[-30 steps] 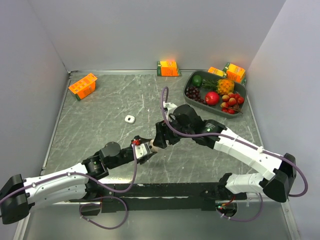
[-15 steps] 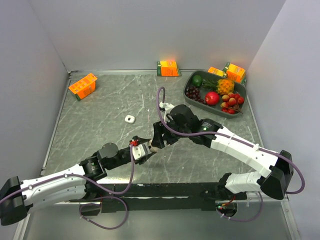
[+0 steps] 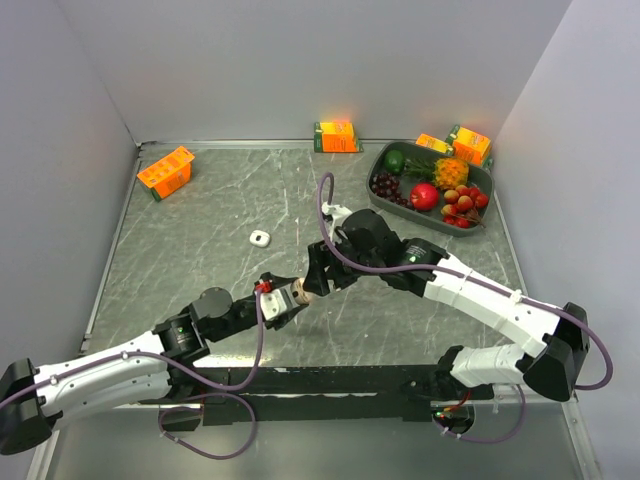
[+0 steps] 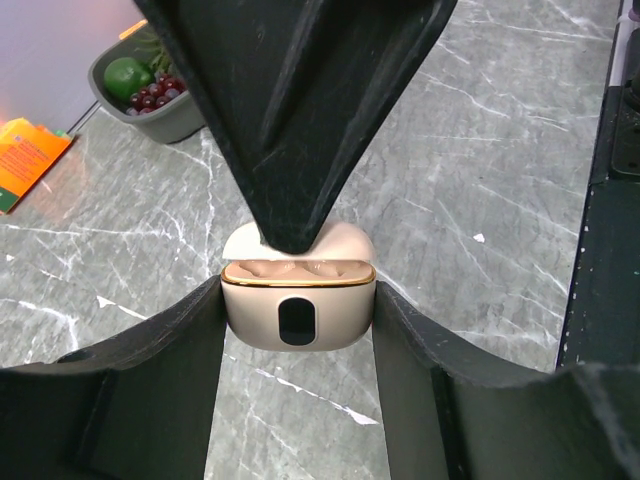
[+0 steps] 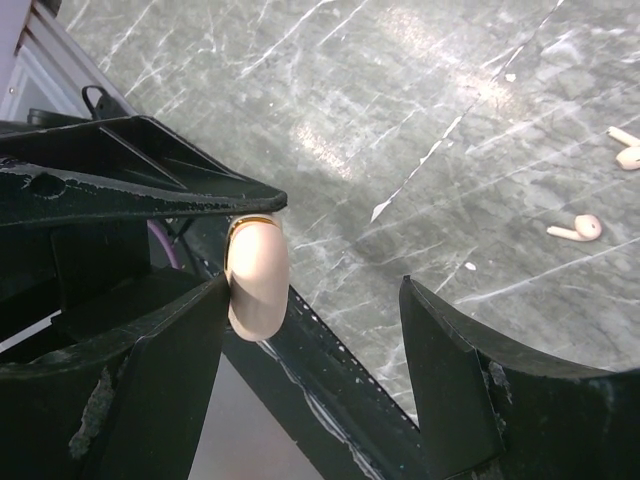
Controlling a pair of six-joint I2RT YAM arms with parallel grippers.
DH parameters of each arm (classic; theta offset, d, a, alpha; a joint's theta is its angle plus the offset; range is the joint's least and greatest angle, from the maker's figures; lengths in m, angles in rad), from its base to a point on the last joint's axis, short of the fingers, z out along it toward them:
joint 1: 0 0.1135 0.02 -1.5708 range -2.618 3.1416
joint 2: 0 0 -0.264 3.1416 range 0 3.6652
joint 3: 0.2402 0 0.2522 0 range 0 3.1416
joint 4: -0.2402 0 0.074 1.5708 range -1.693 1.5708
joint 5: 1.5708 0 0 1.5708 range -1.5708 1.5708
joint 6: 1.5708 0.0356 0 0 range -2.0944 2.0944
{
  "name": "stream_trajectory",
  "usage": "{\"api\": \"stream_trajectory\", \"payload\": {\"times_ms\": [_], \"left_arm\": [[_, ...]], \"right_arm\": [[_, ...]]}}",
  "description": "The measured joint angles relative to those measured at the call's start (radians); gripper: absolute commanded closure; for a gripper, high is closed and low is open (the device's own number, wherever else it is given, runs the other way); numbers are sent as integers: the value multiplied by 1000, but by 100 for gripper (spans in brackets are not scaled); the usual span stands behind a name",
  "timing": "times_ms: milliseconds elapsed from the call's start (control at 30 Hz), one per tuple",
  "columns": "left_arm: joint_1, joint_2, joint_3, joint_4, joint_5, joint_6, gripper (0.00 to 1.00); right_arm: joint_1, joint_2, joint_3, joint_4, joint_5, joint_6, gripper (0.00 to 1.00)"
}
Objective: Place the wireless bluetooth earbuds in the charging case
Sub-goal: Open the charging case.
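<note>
My left gripper [image 3: 288, 298] is shut on a beige charging case [image 3: 298, 292] with a gold rim and holds it above the table near the middle front. In the left wrist view the case [image 4: 298, 312] sits between both fingers with its lid open. I cannot tell whether its wells are filled. My right gripper [image 3: 314, 280] is open. One of its fingers [image 4: 300, 120] points down at the open lid and touches the case [image 5: 256, 275] in the right wrist view. Two small pale earbuds [image 5: 578, 229] [image 5: 628, 152] lie on the table beyond it.
A small white case [image 3: 260, 237] lies left of centre. Orange cartons stand at the back left [image 3: 166, 171], back middle [image 3: 336, 135] and back right [image 3: 467, 143]. A grey tray [image 3: 415, 212] of fruit sits at the back right. A black rail [image 3: 330, 380] runs along the near edge.
The left arm's elbow has drawn back to the left and down. Both grippers stay together at the case, which is still held.
</note>
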Motion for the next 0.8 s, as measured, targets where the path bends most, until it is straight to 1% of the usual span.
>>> {"api": "stream_trajectory", "payload": {"times_ms": [300,600,667,800], "left_arm": [[0,-19,-1,-20,-18,0,99],[0,-55,-1,-18,-26,0,99],[0,-63,-2,-16,-43,-5,99],[0,-90,-11,4,-103,-35,99]], "right_arm": [[-5,-14,0,-8,26,2,25],[-53,-81,-6,-35,74,8,27],[-74,-109,-32,-19,82,17,29],[-140,-170,-148,37,82,49,33]]}}
